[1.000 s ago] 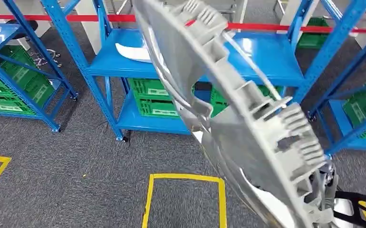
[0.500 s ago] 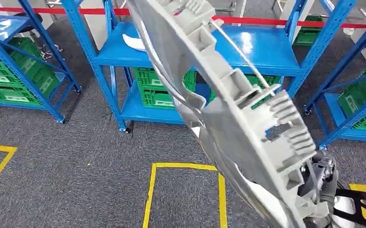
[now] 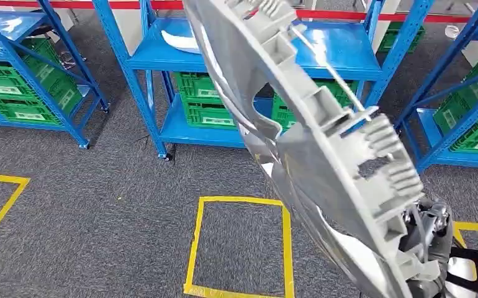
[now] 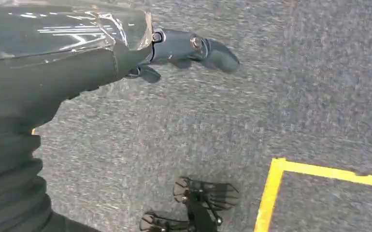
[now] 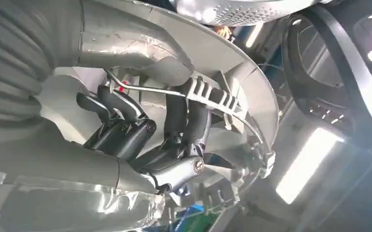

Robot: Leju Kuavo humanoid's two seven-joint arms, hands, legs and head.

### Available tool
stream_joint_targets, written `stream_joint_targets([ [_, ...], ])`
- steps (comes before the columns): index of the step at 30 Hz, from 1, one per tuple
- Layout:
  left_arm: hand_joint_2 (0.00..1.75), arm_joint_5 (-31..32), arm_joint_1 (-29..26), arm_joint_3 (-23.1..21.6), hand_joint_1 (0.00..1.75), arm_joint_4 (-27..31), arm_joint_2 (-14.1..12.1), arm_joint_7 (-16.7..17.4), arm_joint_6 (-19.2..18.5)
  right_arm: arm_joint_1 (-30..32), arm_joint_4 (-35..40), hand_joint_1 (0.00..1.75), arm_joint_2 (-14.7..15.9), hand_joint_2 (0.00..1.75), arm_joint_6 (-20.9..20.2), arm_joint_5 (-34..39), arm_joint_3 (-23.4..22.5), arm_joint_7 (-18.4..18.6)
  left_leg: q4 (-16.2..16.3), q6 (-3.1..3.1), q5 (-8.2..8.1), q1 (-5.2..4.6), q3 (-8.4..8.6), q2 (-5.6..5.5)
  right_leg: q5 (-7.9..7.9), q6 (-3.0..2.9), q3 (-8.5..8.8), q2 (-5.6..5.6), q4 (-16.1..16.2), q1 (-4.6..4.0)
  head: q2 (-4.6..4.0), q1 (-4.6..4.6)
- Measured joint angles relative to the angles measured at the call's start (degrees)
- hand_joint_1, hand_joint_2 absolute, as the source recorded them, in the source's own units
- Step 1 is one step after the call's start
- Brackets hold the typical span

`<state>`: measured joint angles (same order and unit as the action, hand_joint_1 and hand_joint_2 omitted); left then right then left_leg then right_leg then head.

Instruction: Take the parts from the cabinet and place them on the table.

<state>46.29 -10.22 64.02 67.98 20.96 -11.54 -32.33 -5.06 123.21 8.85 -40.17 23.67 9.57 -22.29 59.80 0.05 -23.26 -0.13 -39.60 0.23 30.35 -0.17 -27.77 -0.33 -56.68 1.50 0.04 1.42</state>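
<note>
One grey part (image 3: 323,167) gripped by the right hand (image 5: 174,140); left hand (image 4: 174,48) empty, fingers extended.

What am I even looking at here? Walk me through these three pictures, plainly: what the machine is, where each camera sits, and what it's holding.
This is a two-legged humanoid robot with two arms, each ending in a many-fingered hand. The wide picture comes from a camera high on its body, looking forward and down. The big grey plastic part that crosses it is what the right hand is carrying. Behind it stand blue shelving racks holding green crates, and a grey carpet marked with yellow tape.

The other two pictures come from cameras at the wrists and are turned at odd angles. The right wrist view shows dark fingers wrapped around a ribbed edge of the part. The left wrist view shows the left hand hanging over the carpet with nothing in it.
</note>
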Motion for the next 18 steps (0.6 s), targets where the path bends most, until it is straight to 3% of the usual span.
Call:
stream_joint_targets([
  [2,1.75,-0.24,-0.10,-0.63,0.00,0.28,-0.07,-0.09,-0.04,0.00,-0.02,1.75,0.02,1.75,0.09,-0.02,-0.02,-0.28,7.64,-0.79,-7.49,0.40,-1.58,-0.03,-1.38,-0.28,-1.46,-0.03,-0.06,-0.11,0.00,0.17],
  [3,1.75,-0.26,-0.09,-0.79,0.00,0.35,-0.09,-0.18,-0.07,0.00,-0.07,1.75,0.02,1.75,0.09,-0.02,-0.04,-0.48,12.33,-1.03,-9.90,0.55,-2.41,-0.04,-2.12,-0.21,-2.19,-0.03,-0.13,-0.17,0.00,0.17],
  [4,1.75,-0.26,-0.09,-0.90,0.00,0.39,-0.11,-0.26,-0.11,0.04,-0.13,1.75,0.07,1.75,0.09,-0.02,-0.04,-0.63,15.67,-1.15,-10.40,0.66,-2.71,-0.03,-2.79,-0.14,-2.95,-0.03,-0.18,-0.22,0.00,0.20],
  [5,1.75,-0.26,-0.03,-1.05,0.00,0.39,-0.09,-0.26,-0.24,0.05,-0.26,1.75,0.09,1.75,0.09,-0.02,-0.07,-0.70,16.82,-1.17,-9.15,0.79,-1.97,-0.03,-3.47,-0.02,-3.80,-0.03,-0.25,-0.26,0.00,0.17],
  [6,1.75,-0.28,-0.03,-1.25,0.00,0.39,-0.09,-0.28,-0.24,0.05,-0.31,1.75,0.09,1.75,0.09,-0.02,-0.09,-0.72,15.27,-1.09,-6.87,0.86,0.12,-0.03,-4.12,0.14,-4.68,-0.03,-0.32,-0.28,0.00,0.20],
  [7,1.75,-0.30,-0.02,-1.35,0.00,0.41,-0.09,-0.33,-0.20,0.04,-0.31,1.75,0.09,1.75,0.11,-0.02,-0.13,-0.77,11.70,-0.91,-5.10,0.87,3.18,-0.04,-4.65,0.22,-5.33,-0.01,-0.33,-0.30,0.00,0.20],
  [8,1.75,-0.48,0.03,-1.42,0.00,0.41,-0.09,-0.48,-0.02,0.03,-0.31,1.75,0.09,1.75,0.31,-0.04,-0.24,-0.68,6.06,-0.57,-4.39,0.86,7.43,-0.21,-5.21,0.43,-5.80,0.06,-0.33,-0.33,0.00,0.22],
  [9,1.75,-0.61,0.15,-1.49,0.00,0.46,-0.11,-0.66,0.02,-0.01,-0.31,1.75,0.07,1.75,0.57,-0.24,-0.31,-0.55,0.59,-0.15,-5.75,0.71,11.40,-0.52,-5.65,0.63,-5.99,0.05,-0.33,-0.30,0.00,0.20],
  [10,1.75,-0.61,0.13,-1.53,0.00,0.48,-0.15,-0.90,0.02,-0.09,-0.31,1.75,0.07,1.75,0.96,-0.99,-0.39,-0.83,-3.53,0.25,-7.29,0.35,13.76,-0.61,-6.06,1.18,-6.19,0.08,-0.35,-0.51,0.00,0.13],
  [11,1.75,-0.59,0.21,-1.79,0.00,0.48,-0.15,-1.20,-0.02,-0.10,-0.31,1.75,0.07,1.75,1.14,-2.18,-0.44,-1.29,-4.26,0.41,-7.55,0.10,13.81,-0.59,-6.71,1.65,-6.44,-0.04,-0.12,-0.26,0.00,0.13],
  [13,1.75,-0.37,0.15,-2.25,0.00,0.44,-0.11,-1.88,0.11,-0.11,-0.37,1.75,0.09,1.75,1.18,-2.95,-0.44,-2.49,-4.36,1.44,-6.39,-0.56,12.85,-0.58,-8.00,2.51,-6.91,-0.10,0.30,0.11,0.00,0.17],
  [14,1.75,-0.22,0.19,-2.32,0.00,0.39,-0.07,-2.19,0.28,-0.08,-0.37,1.75,0.11,1.75,1.20,-2.75,-0.46,-2.86,-5.37,2.15,-5.22,-0.02,12.20,-0.16,-7.93,2.73,-7.40,-0.05,0.17,0.00,0.00,0.11],
  [15,1.75,-0.13,0.35,-2.43,0.00,0.20,0.04,-2.38,0.44,-0.02,-0.46,1.75,0.15,1.75,1.25,-2.47,-0.52,-2.99,-5.46,2.56,-4.44,-0.15,11.94,0.25,-6.02,2.19,-8.36,0.11,-1.01,0.06,0.00,0.11],
  [16,1.75,-0.05,0.50,-2.56,0.00,0.00,0.00,-2.56,0.61,-0.18,-0.48,1.75,0.13,1.75,1.31,-2.18,-0.55,-3.06,-5.34,3.25,-3.78,-0.18,10.95,0.47,-2.75,1.39,-9.53,0.14,-4.14,-0.06,0.00,-0.29],
  [17,1.75,0.09,0.53,-2.62,0.00,-0.13,0.00,-2.66,0.66,-0.16,-0.50,1.75,0.11,1.75,1.31,-1.92,-0.55,-3.13,-5.29,3.28,-3.17,-0.33,10.10,0.68,0.26,0.93,-10.63,0.14,-8.21,-0.07,0.00,-0.39],
  [18,1.75,0.31,0.55,-2.78,0.00,-0.31,0.07,-2.73,0.66,-0.16,-0.52,1.75,0.11,1.75,1.31,-1.75,-0.57,-3.13,-5.24,3.40,-2.50,-0.53,9.25,1.00,2.69,0.86,-11.71,0.15,-12.86,-0.09,0.00,-0.37],
])
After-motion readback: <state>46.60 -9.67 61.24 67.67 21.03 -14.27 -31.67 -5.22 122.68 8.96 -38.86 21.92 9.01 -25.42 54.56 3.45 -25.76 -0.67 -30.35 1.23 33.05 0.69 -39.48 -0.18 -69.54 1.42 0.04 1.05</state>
